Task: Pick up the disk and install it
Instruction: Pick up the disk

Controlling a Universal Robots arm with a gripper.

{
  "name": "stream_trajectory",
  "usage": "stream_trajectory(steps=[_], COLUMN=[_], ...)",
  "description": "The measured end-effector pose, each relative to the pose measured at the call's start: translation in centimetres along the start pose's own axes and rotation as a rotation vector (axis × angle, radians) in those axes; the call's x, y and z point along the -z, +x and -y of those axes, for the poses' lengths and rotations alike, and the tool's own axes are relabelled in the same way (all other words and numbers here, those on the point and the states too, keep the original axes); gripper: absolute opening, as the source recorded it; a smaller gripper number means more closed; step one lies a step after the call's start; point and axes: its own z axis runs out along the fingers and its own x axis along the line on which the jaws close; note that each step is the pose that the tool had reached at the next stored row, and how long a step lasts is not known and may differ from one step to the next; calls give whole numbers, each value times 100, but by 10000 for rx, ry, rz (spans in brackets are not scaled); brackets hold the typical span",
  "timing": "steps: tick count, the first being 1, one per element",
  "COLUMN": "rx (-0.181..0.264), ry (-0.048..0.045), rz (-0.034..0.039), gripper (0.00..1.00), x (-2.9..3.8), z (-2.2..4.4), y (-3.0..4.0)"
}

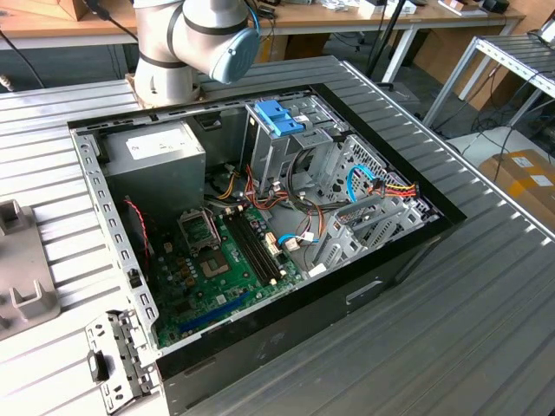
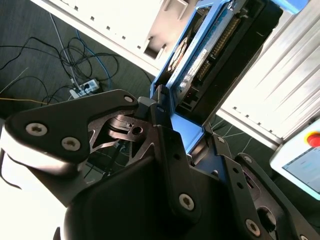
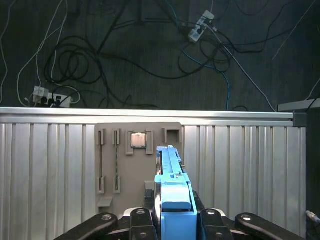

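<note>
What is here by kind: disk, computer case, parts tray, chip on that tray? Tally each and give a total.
Disk, held in the pincer: 1
Open computer case: 1
Grey parts tray: 1
Chip on the tray: 1
Total: 4

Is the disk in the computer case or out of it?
Out: the gripper clamps the disk, with the grey fixture plate beyond it.
</note>
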Motion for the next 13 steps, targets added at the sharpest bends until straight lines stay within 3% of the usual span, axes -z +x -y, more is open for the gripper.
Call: stream_trajectory(steps=[13], rx=[0], ry=[0], rz=[0], gripper=[37], x=[2], z=[50], y=[0])
